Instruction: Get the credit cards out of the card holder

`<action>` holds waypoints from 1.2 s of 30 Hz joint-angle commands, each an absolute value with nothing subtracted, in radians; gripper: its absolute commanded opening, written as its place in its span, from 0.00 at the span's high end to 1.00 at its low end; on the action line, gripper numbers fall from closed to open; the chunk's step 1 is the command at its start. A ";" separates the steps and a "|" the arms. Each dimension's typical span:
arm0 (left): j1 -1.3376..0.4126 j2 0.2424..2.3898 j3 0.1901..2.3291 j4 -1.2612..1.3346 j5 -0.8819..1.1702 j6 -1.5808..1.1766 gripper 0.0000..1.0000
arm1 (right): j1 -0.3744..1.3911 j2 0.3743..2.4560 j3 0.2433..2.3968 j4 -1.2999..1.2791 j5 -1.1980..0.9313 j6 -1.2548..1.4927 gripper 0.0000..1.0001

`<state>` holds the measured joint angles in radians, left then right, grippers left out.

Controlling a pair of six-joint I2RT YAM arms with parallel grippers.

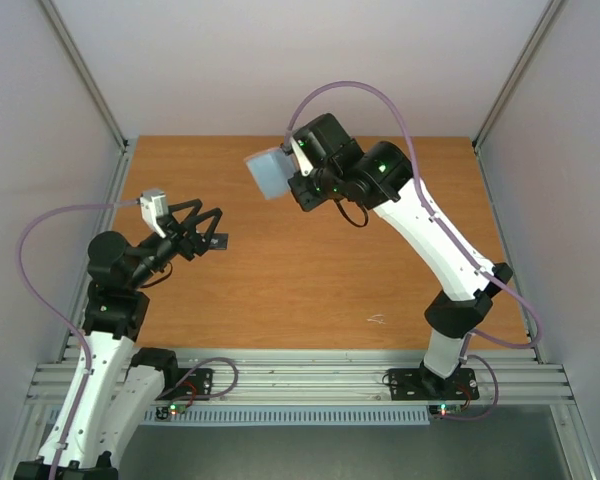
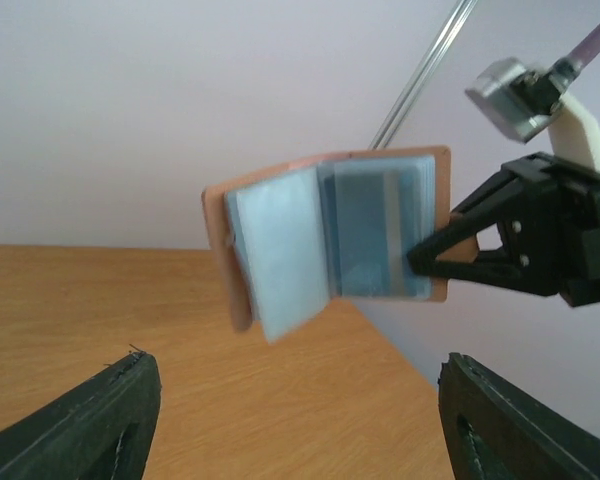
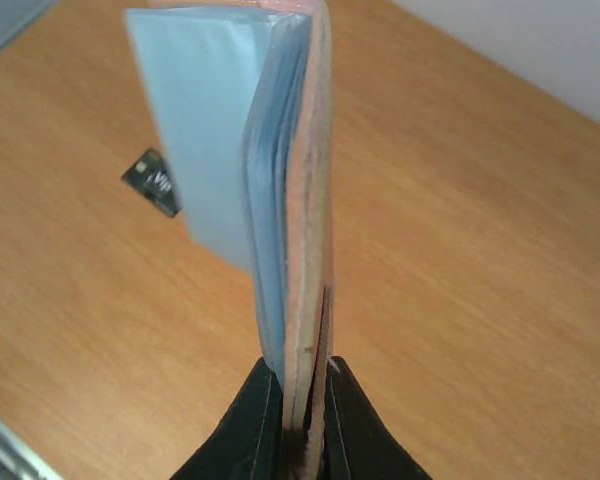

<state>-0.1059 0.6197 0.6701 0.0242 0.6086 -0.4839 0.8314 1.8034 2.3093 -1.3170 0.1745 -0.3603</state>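
Note:
My right gripper (image 1: 298,183) is shut on the card holder (image 1: 270,172) and holds it in the air above the table's back middle. In the left wrist view the card holder (image 2: 330,235) hangs open, taupe outside and light blue inside. A bluish card with a pale stripe (image 2: 372,230) sits in its right panel. The right wrist view shows the holder (image 3: 302,200) edge-on, pinched in my right gripper (image 3: 298,405). A dark grey-black card (image 1: 218,241) lies on the table, also seen in the right wrist view (image 3: 152,182). My left gripper (image 1: 206,232) is open and empty next to it. The white card is out of view.
The wooden table (image 1: 310,290) has a metal frame rail (image 1: 300,375) along its near edge and grey walls on three sides. A small white scuff (image 1: 377,320) marks the table at the front right.

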 commanded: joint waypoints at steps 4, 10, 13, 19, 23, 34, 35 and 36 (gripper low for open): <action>-0.101 0.605 0.652 0.043 0.647 -0.473 0.19 | 0.841 1.708 2.191 -1.192 -0.082 -0.420 0.99; -0.096 0.598 0.655 0.013 0.596 -0.492 0.04 | 0.841 1.674 2.165 -1.156 -0.451 -0.518 0.99; -0.084 0.593 0.646 0.009 0.601 -0.540 0.01 | 0.841 1.635 2.135 -1.142 -0.571 -0.568 0.99; -0.081 0.583 0.627 0.119 0.789 -0.548 0.01 | 0.839 1.605 2.117 -1.157 -0.687 -0.632 0.99; -0.081 0.591 0.628 0.272 0.946 -0.632 0.04 | 0.839 1.603 2.118 -1.172 -0.734 -0.658 0.99; -0.081 0.589 0.656 0.324 1.059 -0.659 0.33 | 0.835 1.614 2.118 -1.158 -0.626 -0.640 0.99; -0.081 0.590 0.658 0.324 1.054 -0.666 0.24 | 0.832 1.616 2.118 -1.155 -0.609 -0.630 0.99; -0.081 0.590 0.659 0.325 1.049 -0.671 0.17 | 0.830 1.618 2.119 -1.151 -0.593 -0.621 0.99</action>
